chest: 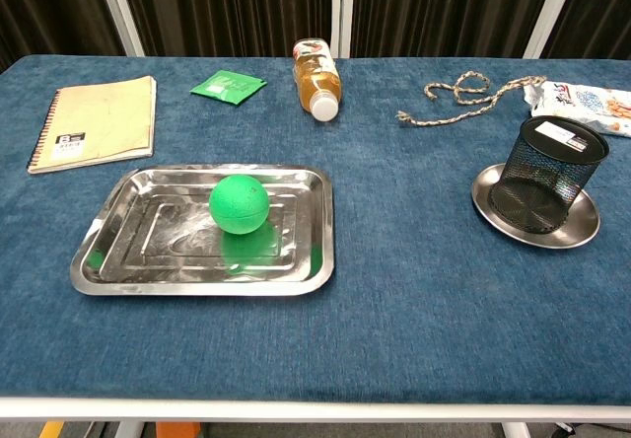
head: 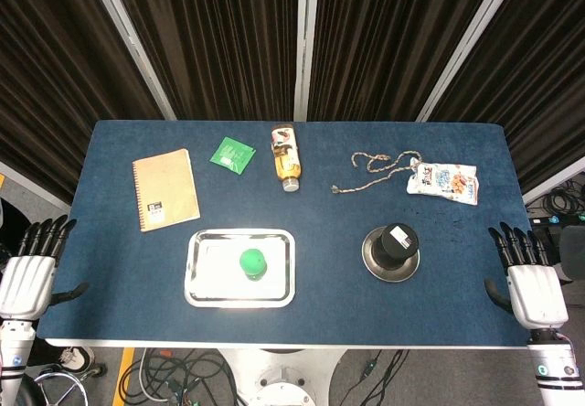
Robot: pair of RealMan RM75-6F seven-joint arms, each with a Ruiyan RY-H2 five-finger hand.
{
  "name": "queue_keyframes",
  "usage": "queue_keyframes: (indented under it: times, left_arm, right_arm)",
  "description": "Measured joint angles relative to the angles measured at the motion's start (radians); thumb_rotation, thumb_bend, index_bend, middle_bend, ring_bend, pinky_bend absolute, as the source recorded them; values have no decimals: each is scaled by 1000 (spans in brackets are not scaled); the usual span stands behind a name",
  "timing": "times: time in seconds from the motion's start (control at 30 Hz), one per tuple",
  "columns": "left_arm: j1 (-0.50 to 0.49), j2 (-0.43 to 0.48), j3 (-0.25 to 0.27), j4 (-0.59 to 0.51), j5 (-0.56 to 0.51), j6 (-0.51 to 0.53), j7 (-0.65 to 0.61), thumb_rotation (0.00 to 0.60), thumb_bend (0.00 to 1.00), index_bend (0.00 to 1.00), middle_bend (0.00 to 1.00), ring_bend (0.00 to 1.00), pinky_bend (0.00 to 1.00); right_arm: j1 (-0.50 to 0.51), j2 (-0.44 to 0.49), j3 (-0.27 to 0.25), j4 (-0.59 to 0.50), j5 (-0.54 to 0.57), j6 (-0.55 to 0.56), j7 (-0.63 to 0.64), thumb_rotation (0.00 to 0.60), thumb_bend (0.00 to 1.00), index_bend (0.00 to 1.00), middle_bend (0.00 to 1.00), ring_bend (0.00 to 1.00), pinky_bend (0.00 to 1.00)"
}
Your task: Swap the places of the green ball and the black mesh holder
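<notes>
Head view: nothing started yet. Left hand (head: 26,283) and right hand (head: 533,289) both sit off the table edges, fingers spread, holding nothing. Green ball (chest: 239,204) rests near the middle of a shiny rectangular steel tray (chest: 118,260) on the left side. Black mesh holder (chest: 545,177), a cylindrical wire-mesh cup with a white label across its top, stands upside down on a small round metal dish (chest: 582,231) on the right. Likely next move: one hand reaches in and lifts one item clear so its spot frees up. Ball is smooth and round, so it may roll on the slick tray. Mesh is rigid and easy to grip. Table (chest: 394,339) is covered in blue cloth with a soft, fuzzy texture.
</notes>
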Motion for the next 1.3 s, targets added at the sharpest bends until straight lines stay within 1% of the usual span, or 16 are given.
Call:
queue_keyframes:
  times: [0.33,0.63,0.83,1.07,1.3]
  left_arm:
    - [-2,0,6,-8,15,-2,18,600,0,40,33,0,50]
    - [-11,-14,14,-13,27,-16,40,600,0,40,33,0,50]
    - [-8,-20,16,-15,39,-4,38,600,0,40,33,0,50]
    - [-7,-22,19,-5,42,-3,23,600,0,41,33,0,50]
    - [-6,-24,22,17,40,-9,4,600,0,40,33,0,50]
  right_arm:
    - [8,8,0,-7,0,-16,-2,600,266,0,0,0,0]
    - [50,9,-1,-35,0,-84,-29,600,263,0,0,0,0]
    - [118,19,22,-80,36,-188,-116,600,261,0,0,0,0]
    - [229,4,54,-129,153,-358,-216,600,261,0,0,0,0]
    - [308,-58,66,-131,217,-427,-291,600,262,0,0,0,0]
